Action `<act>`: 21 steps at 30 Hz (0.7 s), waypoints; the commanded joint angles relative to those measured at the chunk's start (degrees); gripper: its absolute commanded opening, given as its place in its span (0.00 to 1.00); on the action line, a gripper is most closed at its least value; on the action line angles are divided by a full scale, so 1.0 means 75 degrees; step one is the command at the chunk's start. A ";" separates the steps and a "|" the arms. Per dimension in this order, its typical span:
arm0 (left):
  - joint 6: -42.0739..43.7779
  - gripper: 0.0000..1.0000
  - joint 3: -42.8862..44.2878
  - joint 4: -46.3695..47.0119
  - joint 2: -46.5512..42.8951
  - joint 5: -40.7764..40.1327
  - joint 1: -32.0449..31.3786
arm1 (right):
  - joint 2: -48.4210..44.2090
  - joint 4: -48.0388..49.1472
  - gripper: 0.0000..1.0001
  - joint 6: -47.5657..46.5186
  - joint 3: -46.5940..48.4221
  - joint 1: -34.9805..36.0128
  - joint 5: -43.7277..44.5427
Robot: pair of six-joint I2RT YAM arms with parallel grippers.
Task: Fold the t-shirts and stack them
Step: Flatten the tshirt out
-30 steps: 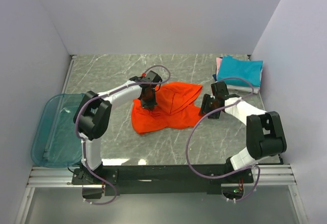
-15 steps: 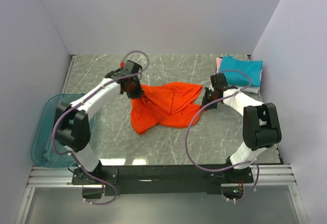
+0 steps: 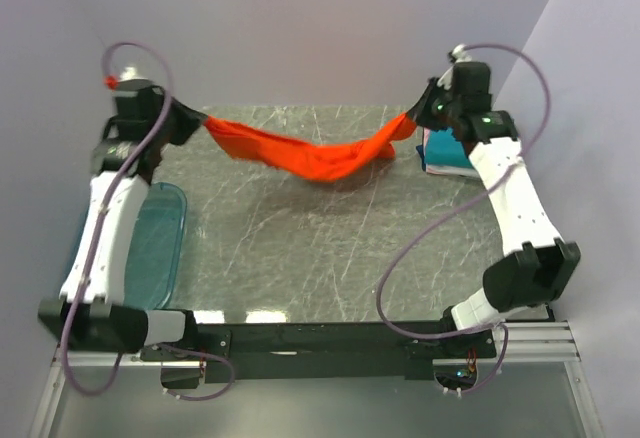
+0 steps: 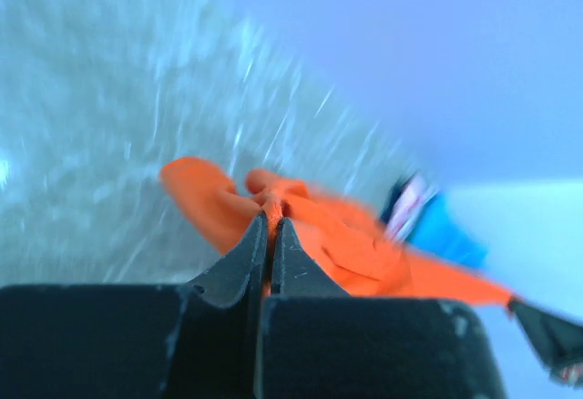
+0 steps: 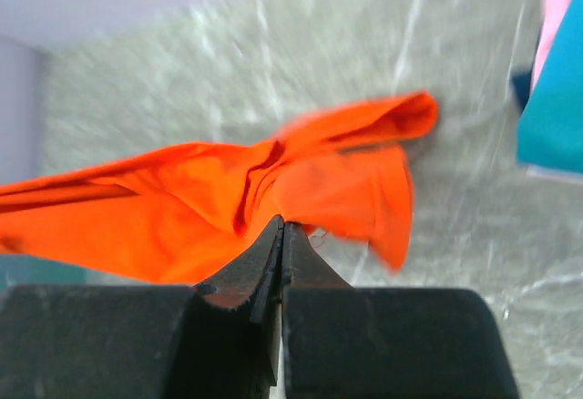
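Orange-red t-shirt (image 3: pixel 310 155): up in the air, bunched into a long band and strung between the two grippers. Sags in the middle, lowest just right of centre, over the far half of the marble-patterned table (image 3: pixel 330 248), clear of the top, with a soft shadow beneath.

Gripped at its left end by the left gripper (image 3: pixel 200 121), high near the far left corner. Jaws pressed together on a thin fold of cloth, shown plainly in the left wrist view, with orange fabric spilling away beyond the tips.

Gripped at its right end by the right gripper (image 3: pixel 415 118), equally high near the far right corner. Jaws likewise clamped together on a pinch of cloth in the right wrist view, the shirt fanning out to the left in creases, one loose flap drooping to the right.

Just behind and below the right gripper, on the table's far right corner: folded teal shirt (image 3: pixel 450 153) stacked with a pink shirt (image 3: pixel 428 136), partly hidden by the arm.

At the table's left edge, under the left arm: translucent blue-green bin (image 3: pixel 150 248).

Pale lilac walls (image 3: pixel 300 28) on three sides.
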 commanded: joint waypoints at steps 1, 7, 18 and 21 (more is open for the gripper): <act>-0.0294 0.00 0.0073 0.0879 -0.1149 0.0261 0.0743 | -0.0921 -0.0246 0.00 0.0038 0.0848 -0.0335 0.0141; -0.0306 0.00 0.0260 0.0972 -0.1796 0.0589 0.1577 | -0.2057 0.0035 0.00 -0.0067 0.1260 -0.0605 0.0351; -0.0610 0.00 0.0448 0.2272 -0.0451 0.2241 0.1812 | -0.3396 -0.0326 0.00 -0.0302 0.0453 -0.0594 -0.0211; -0.0645 0.00 0.0927 0.2799 0.0346 0.2651 0.1812 | -0.3665 -0.0620 0.00 -0.0349 -0.0051 -0.0594 -0.0129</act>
